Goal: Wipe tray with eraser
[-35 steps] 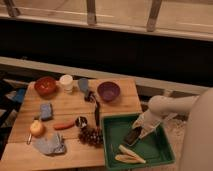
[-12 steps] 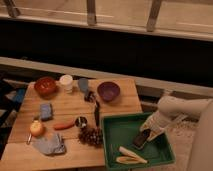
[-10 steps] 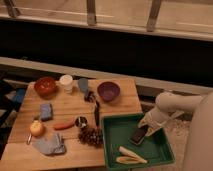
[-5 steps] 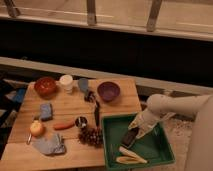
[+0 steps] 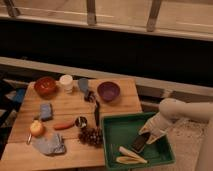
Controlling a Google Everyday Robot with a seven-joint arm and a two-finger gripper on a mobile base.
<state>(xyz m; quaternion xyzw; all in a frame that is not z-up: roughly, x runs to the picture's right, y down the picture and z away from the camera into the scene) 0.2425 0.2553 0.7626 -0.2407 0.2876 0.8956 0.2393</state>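
on the wooden table (image 5: 70, 107), we are looking at the large shallow green plastic tray (image 5: 116, 135) sitting at its front right corner. our gripper (image 5: 148, 135) is clenching the small dark rectangular eraser (image 5: 140, 143), which is pressing against the tray floor near its middle.

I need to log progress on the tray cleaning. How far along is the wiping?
Done: the eraser is already down inside the green tray, near its middle. In hand: the gripper is at the eraser's upper end, pressing it to the tray floor mid-stroke. Left: pale yellow strips lie along the front edge, in the way of wiping there.
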